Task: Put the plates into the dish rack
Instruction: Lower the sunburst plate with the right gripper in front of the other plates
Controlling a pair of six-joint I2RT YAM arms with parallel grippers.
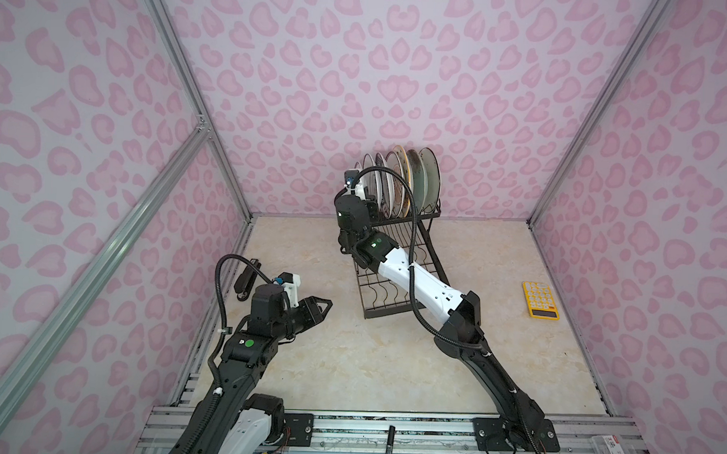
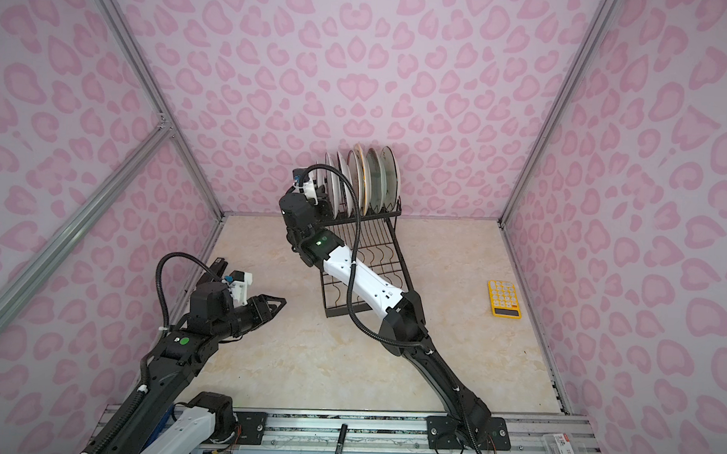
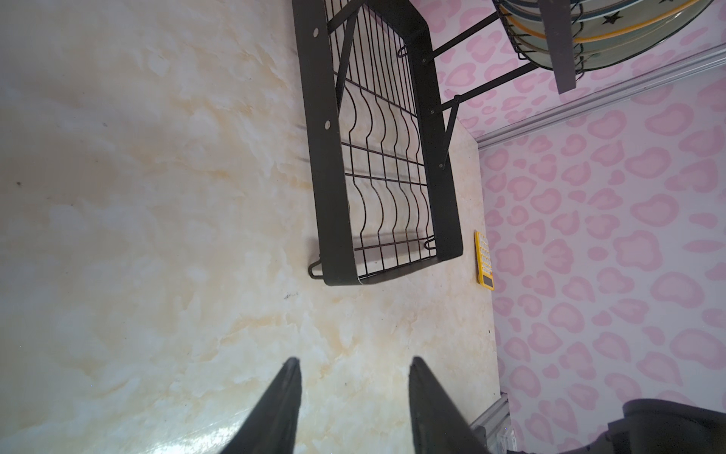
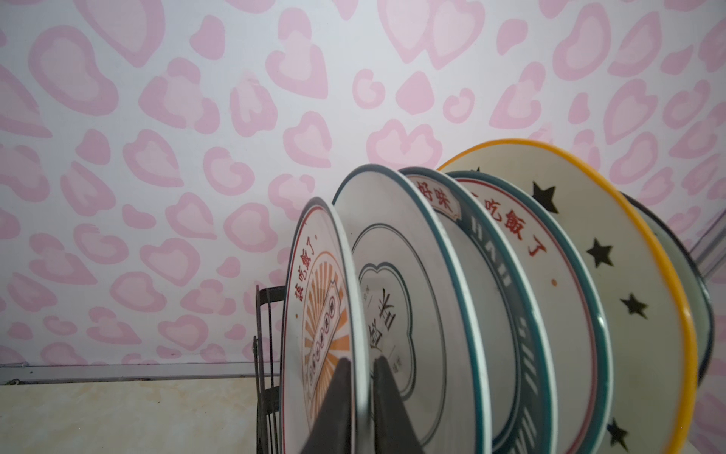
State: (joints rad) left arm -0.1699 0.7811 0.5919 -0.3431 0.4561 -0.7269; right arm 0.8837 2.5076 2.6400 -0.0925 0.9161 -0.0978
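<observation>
Standing on edge in a tight row, the plates [image 1: 401, 179] are filling the raised upper tier of the black wire dish rack [image 1: 431, 217], which is sitting towards the back of the marble-look table [image 1: 349, 360] near the pink heart-patterned wall. The right arm is reaching across to the left end of that row, and its right gripper [image 4: 359, 359] is straddling the rim of the end plate, an orange-sunburst plate [image 4: 318, 314] with red lettering. The jaws are sitting narrow, one finger on each face of the plate, though I cannot tell whether they are actually pressing on it. Behind it a teal-rimmed plate [image 4: 396, 275] is leaning, and further along a yellow-rimmed star plate [image 4: 589, 275] is showing. The left gripper [image 3: 353, 361] is hovering over bare table on the left side, well apart from the rack, its jaws partly spread and holding nothing. A yellow calculator [image 1: 540, 300] is lying flat to the right of the rack.
</observation>
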